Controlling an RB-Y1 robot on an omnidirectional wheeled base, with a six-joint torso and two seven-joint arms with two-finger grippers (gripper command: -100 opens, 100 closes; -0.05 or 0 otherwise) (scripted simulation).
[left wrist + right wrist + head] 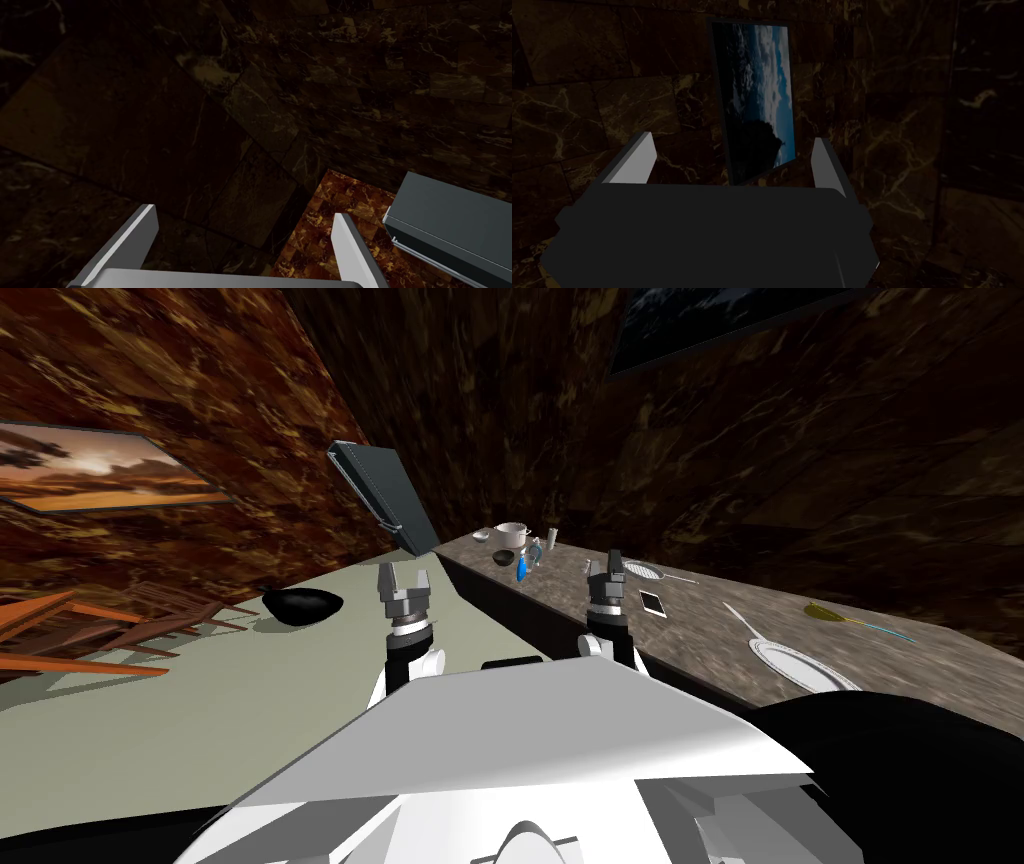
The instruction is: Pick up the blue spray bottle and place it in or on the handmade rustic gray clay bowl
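Note:
The blue spray bottle stands on the far part of a stone-topped counter, beside a small dark bowl. A white pot and a small pale bowl sit just behind them. My left gripper is raised over the pale green surface, open and empty, well short of the bottle. My right gripper hangs above the counter, to the right of the bottle and nearer to me, open and empty. The wrist views show the same: left gripper and right gripper with fingers apart and nothing between them.
A strainer, a white-edged tablet, a plate and a utensil lie on the counter's near right. A dark grey box stands at the counter's far end. A black pan and wooden chairs are at the left.

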